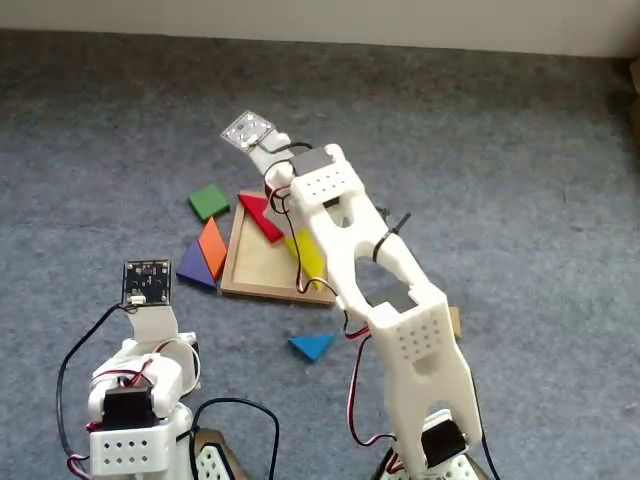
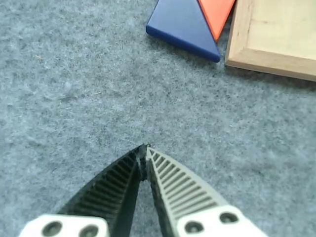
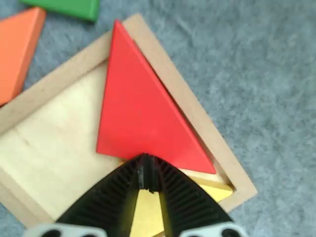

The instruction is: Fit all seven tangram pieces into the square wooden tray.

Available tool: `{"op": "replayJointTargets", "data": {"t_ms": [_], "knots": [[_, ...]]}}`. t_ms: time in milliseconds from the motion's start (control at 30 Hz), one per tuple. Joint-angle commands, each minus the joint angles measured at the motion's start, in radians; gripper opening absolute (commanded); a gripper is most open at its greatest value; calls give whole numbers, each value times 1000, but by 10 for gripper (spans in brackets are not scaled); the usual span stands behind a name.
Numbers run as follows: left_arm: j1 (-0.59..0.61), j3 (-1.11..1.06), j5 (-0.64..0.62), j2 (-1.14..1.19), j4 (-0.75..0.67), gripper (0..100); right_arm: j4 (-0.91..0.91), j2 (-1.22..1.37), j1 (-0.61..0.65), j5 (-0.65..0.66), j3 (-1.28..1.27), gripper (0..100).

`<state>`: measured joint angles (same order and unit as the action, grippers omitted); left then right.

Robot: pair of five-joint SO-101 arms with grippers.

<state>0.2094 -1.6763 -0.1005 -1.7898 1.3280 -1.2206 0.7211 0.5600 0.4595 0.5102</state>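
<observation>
The square wooden tray (image 1: 262, 283) lies mid-table on grey carpet. A red triangle (image 3: 140, 113) sits at its far corner, one tip over the rim and the long edge just inside it (image 3: 195, 116). A yellow piece (image 1: 306, 258) lies in the tray beside it. My right gripper (image 3: 146, 170) is shut, its tips at the red triangle's near edge, above the yellow piece (image 3: 215, 183). Outside the tray are a green square (image 1: 208, 201), an orange parallelogram (image 1: 212, 247), a dark blue triangle (image 1: 194, 267) and a light blue triangle (image 1: 312, 346). My left gripper (image 2: 144, 150) is shut over bare carpet, short of the dark blue triangle (image 2: 185, 24).
The right arm (image 1: 345, 230) stretches over the tray's right side and hides part of it. A tan piece (image 1: 455, 322) peeks out behind that arm. The left arm's base (image 1: 130, 420) stands at the front left. Open carpet lies all around.
</observation>
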Motion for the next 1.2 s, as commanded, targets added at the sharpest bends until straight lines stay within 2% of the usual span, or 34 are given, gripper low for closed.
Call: {"op": "replayJointTargets", "data": {"t_ms": [0,133,367,467,567,633,733,967,1100,1167], "knots": [[8,-21,6,-13,5,7,-53,-4,-36,11,24,5],[8,-21,6,-13,5,7,-79,-10,-65,114,24,5],[8,-21,6,-13,5,7,-206,-81,-41,106,151,5],[8,-21,6,-13,5,7,-177,-90,-10,15,176,5],[8,-21,6,-13,5,7,-70,-74,18,-43,171,5],[8,-21,6,-13,5,7,12,-36,27,-60,168,5],[8,-21,6,-13,5,7,33,51,24,-61,177,5],[8,-21,6,-13,5,7,-182,94,-31,-57,179,5],[8,-21,6,-13,5,7,-242,91,-51,89,180,5],[8,-21,6,-13,5,7,-245,91,-53,106,180,5]]}}
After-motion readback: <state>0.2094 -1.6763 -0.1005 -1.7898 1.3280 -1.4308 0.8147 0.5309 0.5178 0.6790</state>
